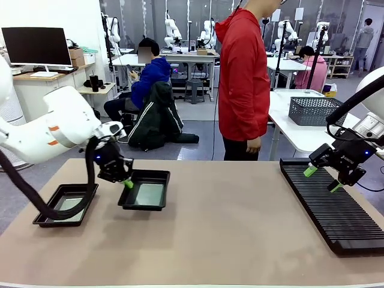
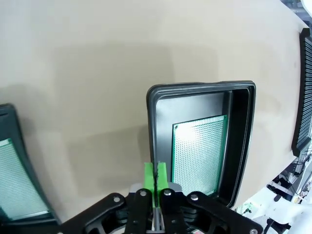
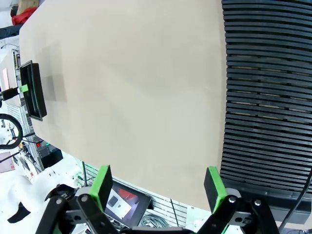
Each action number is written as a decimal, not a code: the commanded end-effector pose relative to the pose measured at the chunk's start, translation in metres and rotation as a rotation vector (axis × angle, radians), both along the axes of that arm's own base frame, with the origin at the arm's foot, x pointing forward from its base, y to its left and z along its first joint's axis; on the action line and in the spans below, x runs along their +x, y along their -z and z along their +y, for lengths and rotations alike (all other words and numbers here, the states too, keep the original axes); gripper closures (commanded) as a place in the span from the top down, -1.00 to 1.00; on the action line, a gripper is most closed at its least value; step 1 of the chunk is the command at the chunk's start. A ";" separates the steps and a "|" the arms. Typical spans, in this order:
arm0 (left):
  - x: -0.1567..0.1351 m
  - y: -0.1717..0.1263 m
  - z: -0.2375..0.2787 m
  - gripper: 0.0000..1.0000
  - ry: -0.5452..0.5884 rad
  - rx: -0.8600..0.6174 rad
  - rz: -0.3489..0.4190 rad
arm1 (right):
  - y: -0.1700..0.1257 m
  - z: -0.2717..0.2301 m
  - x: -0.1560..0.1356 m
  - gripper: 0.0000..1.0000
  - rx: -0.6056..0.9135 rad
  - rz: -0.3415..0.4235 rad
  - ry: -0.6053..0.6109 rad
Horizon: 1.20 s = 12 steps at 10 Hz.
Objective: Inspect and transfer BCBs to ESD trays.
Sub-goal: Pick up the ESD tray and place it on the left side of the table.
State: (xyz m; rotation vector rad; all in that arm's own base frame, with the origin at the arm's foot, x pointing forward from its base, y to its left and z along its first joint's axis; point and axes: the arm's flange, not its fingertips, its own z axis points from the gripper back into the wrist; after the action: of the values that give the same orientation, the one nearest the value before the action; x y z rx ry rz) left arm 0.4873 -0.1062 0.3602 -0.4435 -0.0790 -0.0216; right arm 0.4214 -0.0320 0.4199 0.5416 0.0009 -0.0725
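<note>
**Left wrist view: pads pinch the tray rim**

Left wrist view shows the left gripper (image 2: 155,176) clenched on the near rim of the right ESD tray (image 2: 238,146), presumably to shift it; a BCB (image 2: 200,153) lies flat inside. A second BCB (image 2: 17,180) rests in the left ESD tray (image 1: 51,217). Front view adds the right gripper (image 1: 319,178), released and empty, above the slotted rack (image 1: 336,222).
</note>
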 end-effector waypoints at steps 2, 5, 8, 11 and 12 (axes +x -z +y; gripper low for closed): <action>-0.004 0.007 0.037 -0.95 0.012 -0.005 0.001 | -0.001 0.001 0.000 1.00 0.001 0.002 0.028; -0.002 0.025 0.064 -0.95 0.015 0.002 0.011 | -0.001 0.001 0.000 1.00 0.001 0.002 0.028; -0.004 0.042 0.071 -0.95 0.007 0.014 0.016 | -0.001 0.001 0.000 1.00 0.001 0.002 0.028; -0.005 0.054 0.073 -0.95 -0.008 0.013 0.013 | -0.001 0.001 0.000 1.00 0.001 0.002 0.028; -0.006 0.056 0.073 -0.95 -0.008 0.016 0.011 | -0.001 0.001 0.000 1.00 0.001 0.002 0.028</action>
State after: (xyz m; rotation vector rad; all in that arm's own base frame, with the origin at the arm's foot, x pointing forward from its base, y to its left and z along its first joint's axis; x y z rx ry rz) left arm 0.4850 -0.0353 0.3093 -0.4173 -0.0441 0.0058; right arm 0.4214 -0.0320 0.4199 0.5416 0.0009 -0.0725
